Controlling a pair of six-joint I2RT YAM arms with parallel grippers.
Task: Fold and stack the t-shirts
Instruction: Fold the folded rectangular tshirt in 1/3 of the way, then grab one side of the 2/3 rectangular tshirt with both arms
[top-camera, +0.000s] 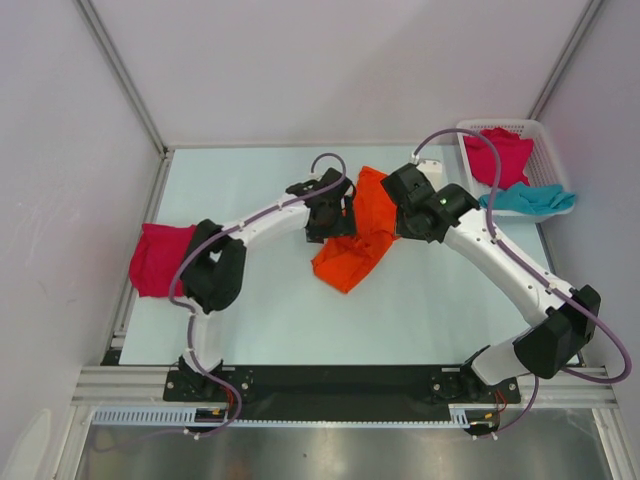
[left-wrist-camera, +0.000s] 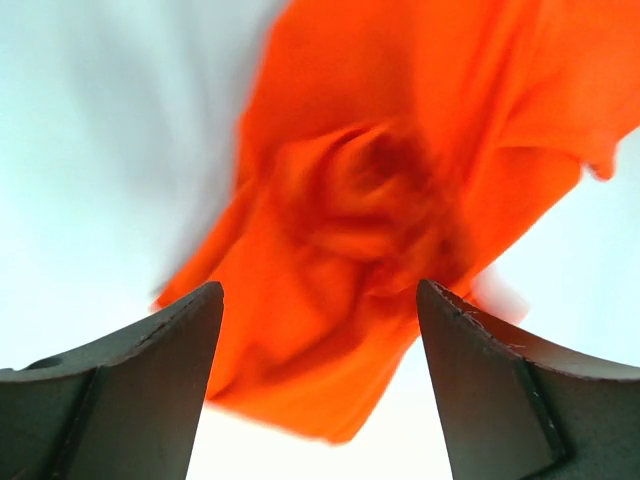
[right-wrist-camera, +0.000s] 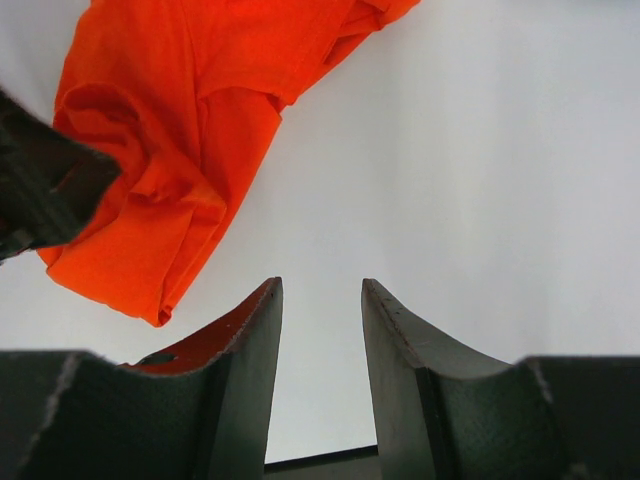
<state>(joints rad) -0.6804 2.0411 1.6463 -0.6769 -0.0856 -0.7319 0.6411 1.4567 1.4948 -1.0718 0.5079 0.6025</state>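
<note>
Top external view shows the orange t-shirt (top-camera: 352, 250) bunched mid-worktop (top-camera: 270, 300), which we judge is laid there for folding. Our left end effector (left-wrist-camera: 320, 300) hovers over it, jaws wide apart, while the right end effector (right-wrist-camera: 322, 290) waits at its right edge, parted and empty

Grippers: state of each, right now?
Left gripper: open, jaws wide over the orange shirt, holding nothing.
Right gripper: open, nothing between its jaws.
</note>
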